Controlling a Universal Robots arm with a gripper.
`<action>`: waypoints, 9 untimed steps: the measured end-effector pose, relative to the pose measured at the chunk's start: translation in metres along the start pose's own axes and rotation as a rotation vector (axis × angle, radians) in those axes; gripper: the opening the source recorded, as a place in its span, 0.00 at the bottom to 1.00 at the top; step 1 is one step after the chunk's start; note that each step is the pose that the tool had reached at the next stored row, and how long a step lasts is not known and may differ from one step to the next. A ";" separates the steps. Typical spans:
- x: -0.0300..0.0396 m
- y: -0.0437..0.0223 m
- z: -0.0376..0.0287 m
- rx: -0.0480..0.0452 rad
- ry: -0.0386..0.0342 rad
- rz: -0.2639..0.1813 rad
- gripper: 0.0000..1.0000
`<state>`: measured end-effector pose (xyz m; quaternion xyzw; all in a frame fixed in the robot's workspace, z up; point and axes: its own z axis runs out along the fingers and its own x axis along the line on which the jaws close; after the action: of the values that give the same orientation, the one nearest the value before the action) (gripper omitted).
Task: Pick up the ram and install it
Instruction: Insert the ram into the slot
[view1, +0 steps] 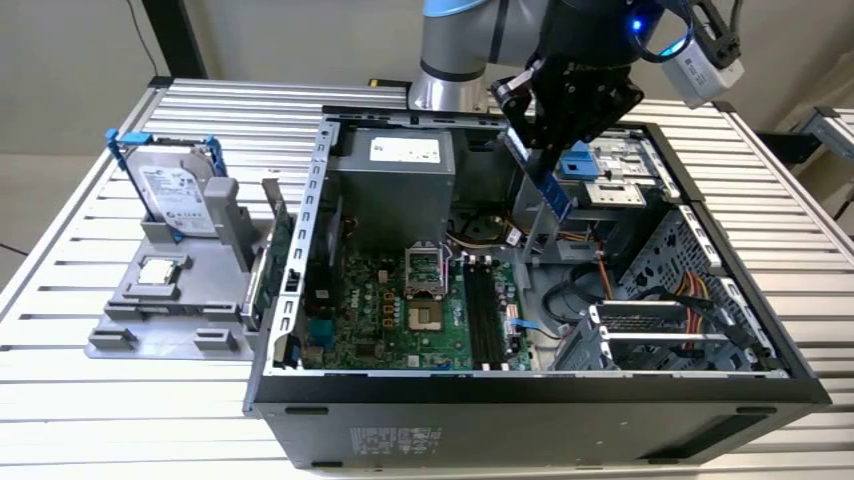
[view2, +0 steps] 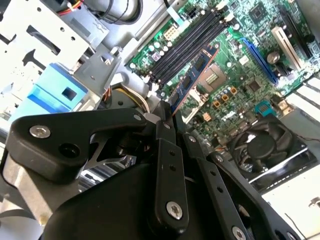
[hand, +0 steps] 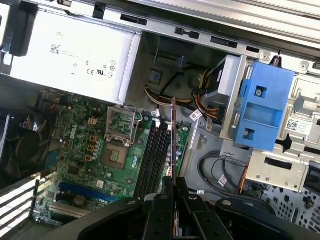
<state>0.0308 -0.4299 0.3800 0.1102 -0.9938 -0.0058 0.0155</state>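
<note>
The ram (view1: 555, 188) is a thin bluish stick with dark chips, held roughly level over the inside of the open computer case (view1: 534, 385). My gripper (view1: 545, 150) is shut near its middle. In the second wrist view the ram (view2: 192, 77) sticks out from between the fingers (view2: 165, 125) towards the motherboard. In the first wrist view the ram (hand: 172, 135) shows edge-on, held above the black memory slots (hand: 155, 155). Those slots (view1: 483, 315) lie empty on the green motherboard (view1: 387, 310), well below the stick.
On a grey fixture (view1: 160, 310) at the exterior view's left stand a hard drive (view1: 180, 195) and a small square CPU chip (view1: 160, 270). Inside the case are the power supply (view1: 394, 165), the CPU socket (view1: 420, 275), a blue drive caddy (hand: 262, 107), cables (view1: 667, 290) and a fan (view2: 260, 147).
</note>
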 end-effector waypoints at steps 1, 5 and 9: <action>0.0000 0.0000 0.0000 0.0000 0.0000 0.000 0.00; -0.0002 -0.0006 0.0003 -0.0004 -0.0002 0.011 0.00; -0.0022 -0.0022 0.0011 -0.0013 -0.0007 0.044 0.00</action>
<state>0.0335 -0.4315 0.3788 0.0880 -0.9960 -0.0061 0.0154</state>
